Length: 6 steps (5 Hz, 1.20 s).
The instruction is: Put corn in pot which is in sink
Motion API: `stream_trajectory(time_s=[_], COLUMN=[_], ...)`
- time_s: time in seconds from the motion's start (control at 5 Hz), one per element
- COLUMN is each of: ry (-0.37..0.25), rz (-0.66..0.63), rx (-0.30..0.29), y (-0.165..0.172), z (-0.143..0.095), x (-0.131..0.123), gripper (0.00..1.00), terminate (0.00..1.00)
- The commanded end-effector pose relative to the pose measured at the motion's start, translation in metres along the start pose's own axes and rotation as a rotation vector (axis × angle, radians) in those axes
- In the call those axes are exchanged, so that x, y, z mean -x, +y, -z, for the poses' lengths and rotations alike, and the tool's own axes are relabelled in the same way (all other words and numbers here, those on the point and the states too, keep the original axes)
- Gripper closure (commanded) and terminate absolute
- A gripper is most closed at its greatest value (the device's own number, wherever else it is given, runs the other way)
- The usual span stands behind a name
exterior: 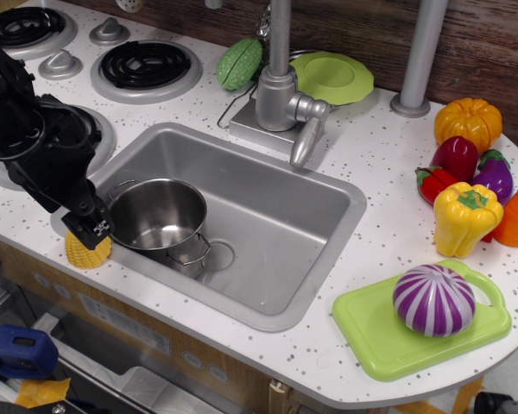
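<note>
While we take the sink as our landmark, we list from largest down.
Sink (268, 216): grey basin, set in the countertop.
Pot (155, 214): upright in sink's left end, empty.
Gripper (90, 231): over sink's left rim, directly above the corn; whether it grips, we cannot tell.
Corn (87, 252): on the counter outside that rim.
Risk: we judge a shallow pinch could drop it short of the pot.

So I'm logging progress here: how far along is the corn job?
Early. The pot already sits in the sink, empty. The hand is down at the corn on the counter's front edge; grip unclear. Lifting it and dropping it in the pot remain.
</note>
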<state>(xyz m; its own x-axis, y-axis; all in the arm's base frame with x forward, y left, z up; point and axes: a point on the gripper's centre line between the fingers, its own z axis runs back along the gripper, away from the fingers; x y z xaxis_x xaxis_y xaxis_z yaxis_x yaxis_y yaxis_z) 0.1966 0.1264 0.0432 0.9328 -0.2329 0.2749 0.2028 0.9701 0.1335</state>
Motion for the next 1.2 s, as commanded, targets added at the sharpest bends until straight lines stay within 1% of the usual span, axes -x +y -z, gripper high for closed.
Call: stream_trajectory(time_s=[0.0, 0.2, 0.4, 0.8, 1.0], ry=[0.000, -0.020, -0.036, -0.055, -0.065], rz=[0.000, -0.001, -0.018, -0.033, -0.035], rx=[0.000, 0.030, 0.034, 0.050, 0.050], y=[0.000, 0.005, 0.007, 0.012, 0.011], z=[0.000, 0.008, 0.016, 0.026, 0.029], x=[0.000, 0.002, 0.008, 0.010, 0.011], gripper=[0.00, 0.00, 0.00, 0.00, 1.00], terminate=[0.00, 0.00, 0.00, 0.00, 0.00])
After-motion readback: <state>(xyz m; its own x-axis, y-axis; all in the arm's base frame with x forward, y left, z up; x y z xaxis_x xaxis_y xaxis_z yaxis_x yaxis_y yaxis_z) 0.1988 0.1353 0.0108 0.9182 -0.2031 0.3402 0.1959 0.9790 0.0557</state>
